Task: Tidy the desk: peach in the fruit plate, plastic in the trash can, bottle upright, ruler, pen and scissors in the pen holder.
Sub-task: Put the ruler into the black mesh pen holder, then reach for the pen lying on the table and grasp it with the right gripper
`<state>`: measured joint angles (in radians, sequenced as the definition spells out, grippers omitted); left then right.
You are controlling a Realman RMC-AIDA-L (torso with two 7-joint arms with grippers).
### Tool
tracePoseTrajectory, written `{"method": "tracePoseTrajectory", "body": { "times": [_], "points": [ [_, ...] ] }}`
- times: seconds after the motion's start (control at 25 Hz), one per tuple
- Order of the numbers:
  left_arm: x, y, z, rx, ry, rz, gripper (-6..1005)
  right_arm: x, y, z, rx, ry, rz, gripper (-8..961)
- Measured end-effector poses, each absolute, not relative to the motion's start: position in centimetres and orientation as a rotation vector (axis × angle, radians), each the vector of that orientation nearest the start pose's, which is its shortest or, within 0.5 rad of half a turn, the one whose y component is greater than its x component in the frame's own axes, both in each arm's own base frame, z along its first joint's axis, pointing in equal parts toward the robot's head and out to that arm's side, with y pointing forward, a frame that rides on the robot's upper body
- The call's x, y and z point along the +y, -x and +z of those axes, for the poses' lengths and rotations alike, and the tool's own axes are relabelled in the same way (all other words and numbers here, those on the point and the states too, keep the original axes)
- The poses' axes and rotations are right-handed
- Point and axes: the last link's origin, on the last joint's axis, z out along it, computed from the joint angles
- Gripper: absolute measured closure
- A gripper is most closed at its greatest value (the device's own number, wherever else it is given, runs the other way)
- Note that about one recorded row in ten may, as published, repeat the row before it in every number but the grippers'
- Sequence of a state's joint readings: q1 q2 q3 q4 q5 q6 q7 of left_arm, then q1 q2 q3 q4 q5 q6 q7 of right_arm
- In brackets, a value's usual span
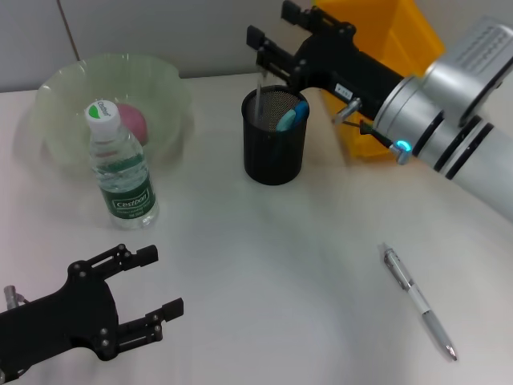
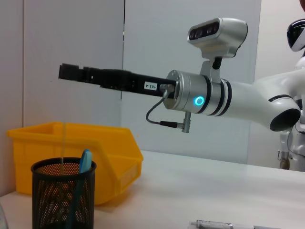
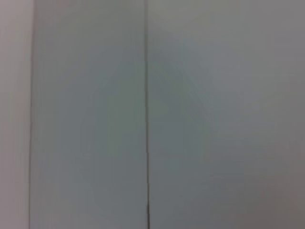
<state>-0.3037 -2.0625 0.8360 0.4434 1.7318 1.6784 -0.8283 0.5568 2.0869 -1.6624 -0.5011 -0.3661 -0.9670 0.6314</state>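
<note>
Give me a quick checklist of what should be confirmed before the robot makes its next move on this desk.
1. Peach in fruit plate: ok.
2. Bottle upright: ok.
3. Scissors and ruler in pen holder: ok.
4. Pen in holder: not ok, it lies on the desk.
5. Right hand free: ok, open above the holder.
6. Left hand ready: ok, open near the front edge.
</note>
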Motion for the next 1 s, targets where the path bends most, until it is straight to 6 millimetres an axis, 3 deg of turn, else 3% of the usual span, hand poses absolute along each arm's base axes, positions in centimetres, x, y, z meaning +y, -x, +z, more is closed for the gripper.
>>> {"method": "tracePoseTrajectory", "body": {
  "times": [0.04, 0.16, 0.36, 0.48, 0.68, 0.84, 1.0],
  "points": [
    [24.2, 30.1, -2.3, -0.291, 2.647, -0.919, 214, 39.1, -19.0, -3.9, 0.358, 2.096, 1.02, 409],
    [24.2, 30.1, -2.3, -0.291, 2.648, -0.919, 214, 39.0, -18.8, -3.2, 0.347, 2.072, 1.038, 192],
    [24.1, 30.2, -2.3, -0.295, 2.646, -0.916, 214, 39.0, -17.4, -1.9, 0.342, 2.056, 1.016, 160],
    [24.0, 30.3, -2.2, -0.3, 2.645, -0.913, 214, 39.3, -16.4, -1.4, 0.372, 2.076, 0.905, 141],
    [23.8, 30.5, -2.2, -0.309, 2.642, -0.911, 214, 38.3, -14.0, -1.4, 0.438, 2.125, 0.819, 122],
    [23.8, 30.6, -2.1, -0.309, 2.641, -0.904, 214, 36.9, -13.7, -1.3, 0.471, 2.199, 0.767, 123],
    [23.8, 30.6, -2.1, -0.306, 2.641, -0.902, 214, 37.1, -13.9, -0.8, 0.55, 2.23, 0.741, 123]
  ]
}}
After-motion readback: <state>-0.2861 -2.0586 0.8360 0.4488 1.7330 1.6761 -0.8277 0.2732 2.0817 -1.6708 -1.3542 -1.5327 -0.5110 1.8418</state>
